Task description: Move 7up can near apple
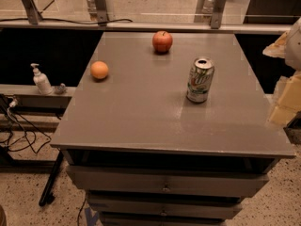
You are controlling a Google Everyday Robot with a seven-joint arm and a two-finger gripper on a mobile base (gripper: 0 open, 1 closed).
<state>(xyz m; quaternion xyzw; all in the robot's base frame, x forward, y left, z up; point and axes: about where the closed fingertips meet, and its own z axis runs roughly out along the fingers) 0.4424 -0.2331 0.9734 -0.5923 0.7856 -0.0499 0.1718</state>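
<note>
The 7up can [200,80] stands upright on the grey table [141,121], right of centre. It is silver-white with green lettering and an open top. The red apple [162,41] sits near the table's far edge, up and to the left of the can, about a can's height away. My gripper [285,102] shows as cream-coloured parts at the right edge of the view, just off the table's right side. It is to the right of the can, apart from it, and holds nothing that I can see.
A plain orange fruit [99,70] lies at the table's left side. A soap dispenser [41,80] stands on a low ledge to the left. Cables [11,121] hang at the lower left. Drawers [164,185] sit under the tabletop. Metal posts [101,4] stand behind.
</note>
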